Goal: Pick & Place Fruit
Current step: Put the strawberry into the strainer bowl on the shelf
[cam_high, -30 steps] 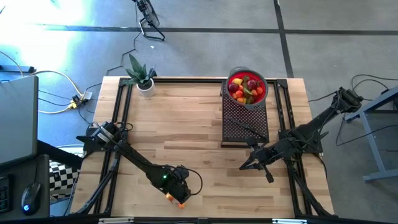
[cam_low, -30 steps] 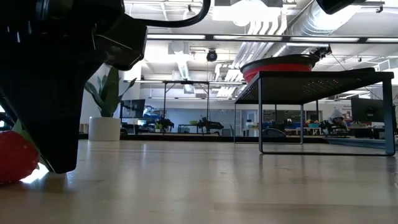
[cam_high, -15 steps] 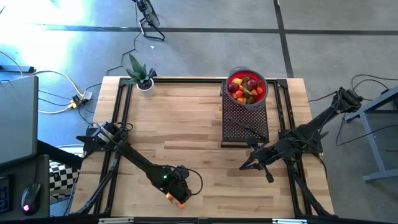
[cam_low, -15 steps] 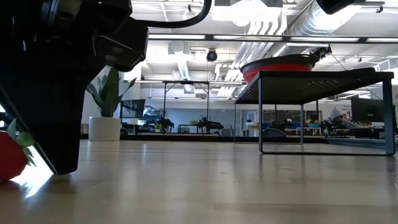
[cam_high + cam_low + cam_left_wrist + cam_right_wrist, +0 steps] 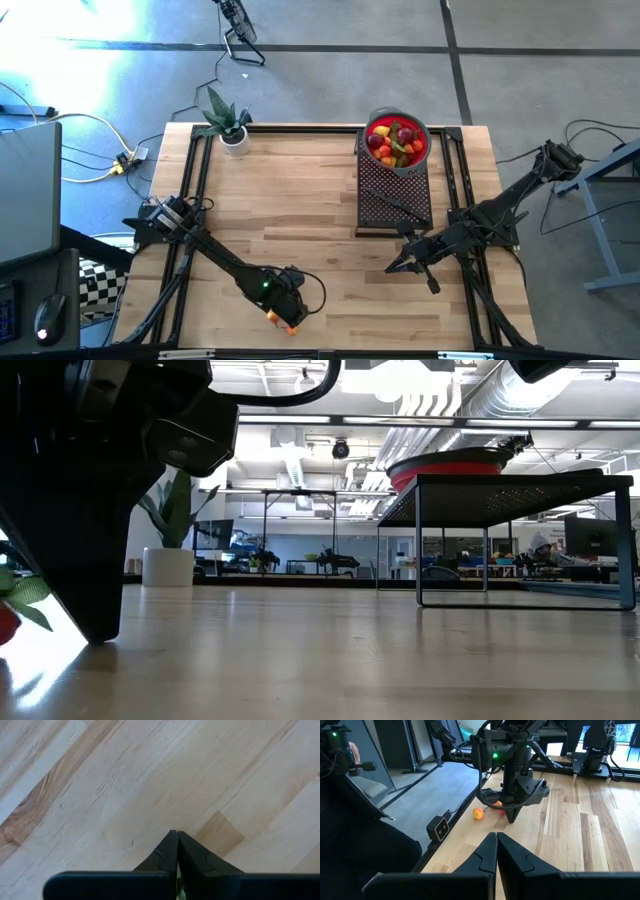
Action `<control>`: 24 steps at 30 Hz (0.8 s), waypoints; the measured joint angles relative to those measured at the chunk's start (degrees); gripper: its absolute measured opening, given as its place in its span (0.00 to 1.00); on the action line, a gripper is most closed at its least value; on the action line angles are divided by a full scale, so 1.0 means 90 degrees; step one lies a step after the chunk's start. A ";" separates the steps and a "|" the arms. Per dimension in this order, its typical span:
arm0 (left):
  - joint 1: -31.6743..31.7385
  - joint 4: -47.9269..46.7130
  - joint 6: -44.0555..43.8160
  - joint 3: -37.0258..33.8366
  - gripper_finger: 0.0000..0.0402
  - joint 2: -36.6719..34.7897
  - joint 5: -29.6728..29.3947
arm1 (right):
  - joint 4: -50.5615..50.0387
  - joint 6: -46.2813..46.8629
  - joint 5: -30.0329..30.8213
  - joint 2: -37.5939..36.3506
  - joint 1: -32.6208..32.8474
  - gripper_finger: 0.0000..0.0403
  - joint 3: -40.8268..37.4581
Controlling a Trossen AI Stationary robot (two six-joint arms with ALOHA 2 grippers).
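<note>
Grey floor (image 5: 520, 60), ceiling ducts (image 5: 440, 400), bright lights (image 5: 400, 380)

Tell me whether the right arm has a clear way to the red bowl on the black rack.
Probably yes. The right gripper, shut, hovers just in front of the black rack; the red bowl sits on the rack's far end, open above, with nothing between them.

the left gripper (image 5: 177, 836) has its dark fingers (image 5: 167, 852) pressed together above bare wooden table (image 5: 100, 785).

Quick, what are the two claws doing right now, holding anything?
Left gripper: fingers shut near the table's front edge; a bit of green visible between them.
Right gripper: fingers shut, empty, over the table.
</note>
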 joint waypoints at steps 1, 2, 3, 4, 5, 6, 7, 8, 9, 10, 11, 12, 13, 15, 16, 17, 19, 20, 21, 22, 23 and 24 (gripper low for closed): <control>0.0000 0.0000 0.0000 0.0000 0.01 0.0000 0.0002 | 0.0000 0.0000 0.0000 0.0000 0.0001 0.01 0.0000; 0.0000 0.0002 0.0000 0.0000 0.01 0.0000 0.0002 | 0.0000 0.0000 0.0000 0.0000 0.0001 0.01 0.0000; 0.0000 0.0007 0.0000 0.0000 0.01 0.0000 0.0002 | 0.0000 0.0000 0.0000 0.0000 0.0000 0.01 0.0000; 0.0000 0.0012 0.0000 0.0000 0.01 0.0000 0.0004 | 0.0000 0.0000 0.0000 0.0000 0.0001 0.01 0.0000; 0.0000 0.0023 0.0002 0.0000 0.00 0.0000 0.0023 | 0.0000 0.0000 0.0000 0.0000 0.0001 0.01 0.0000; 0.0000 0.0037 0.0005 0.0000 0.00 0.0000 0.0033 | 0.0000 0.0000 0.0000 0.0000 0.0001 0.01 0.0000; 0.0000 0.0045 0.0005 0.0000 0.00 0.0000 0.0037 | 0.0000 0.0000 0.0000 0.0000 0.0001 0.01 0.0000; 0.0000 0.0047 0.0005 0.0000 0.00 0.0000 0.0040 | 0.0000 0.0000 0.0000 0.0000 0.0001 0.01 0.0000; -0.0001 0.0049 0.0006 0.0000 0.00 0.0000 0.0044 | 0.0000 0.0000 0.0000 0.0000 0.0001 0.01 0.0000; -0.0002 0.0049 0.0007 0.0000 0.00 0.0000 0.0046 | 0.0000 0.0000 0.0000 0.0000 0.0000 0.01 0.0000; -0.0002 0.0053 0.0007 0.0000 0.00 0.0000 0.0046 | 0.0000 0.0000 0.0000 0.0000 0.0000 0.01 0.0000; 0.0000 0.0068 0.0012 0.0000 0.00 0.0000 0.0046 | -0.0001 0.0000 -0.0001 0.0000 0.0000 0.01 0.0000; -0.0002 0.0099 0.0012 0.0000 0.00 0.0000 0.0048 | -0.0003 0.0000 -0.0001 0.0000 0.0001 0.01 0.0000; -0.0004 0.0201 0.0016 0.0007 0.00 0.0001 0.0061 | -0.0022 0.0000 -0.0025 0.0000 -0.0001 0.01 0.0000; -0.0005 0.0178 0.0025 0.0029 0.00 0.0002 0.0058 | -0.0051 0.0013 -0.0079 0.0000 0.0000 0.01 0.0000; -0.0005 0.0160 0.0044 0.0060 0.00 0.0002 0.0058 | -0.0084 0.0044 -0.0114 0.0000 0.0001 0.01 0.0000; 0.0011 0.0131 0.0119 0.0167 0.00 0.0005 0.0050 | -0.0134 0.0162 -0.0215 0.0000 0.0001 0.01 0.0000; 0.0039 0.0104 0.0188 0.0241 0.00 0.0005 0.0039 | -0.0134 0.0220 -0.0292 0.0000 0.0001 0.01 0.0000; 0.0046 0.0088 0.0235 0.0319 0.00 0.0005 -0.0004 | -0.0134 0.0273 -0.0375 0.0000 0.0001 0.01 0.0000; 0.0085 0.0028 0.0326 0.0425 0.00 0.0005 -0.0080 | -0.0136 0.0321 -0.0482 0.0000 0.0001 0.01 0.0000; 0.0120 -0.0062 0.0410 0.0547 0.00 0.0005 -0.0169 | -0.0136 0.0345 -0.0610 0.0000 0.0001 0.01 0.0000; 0.0162 -0.0147 0.0514 0.0684 0.00 0.0005 -0.0274 | -0.0138 0.0350 -0.0733 0.0000 0.0001 0.01 0.0000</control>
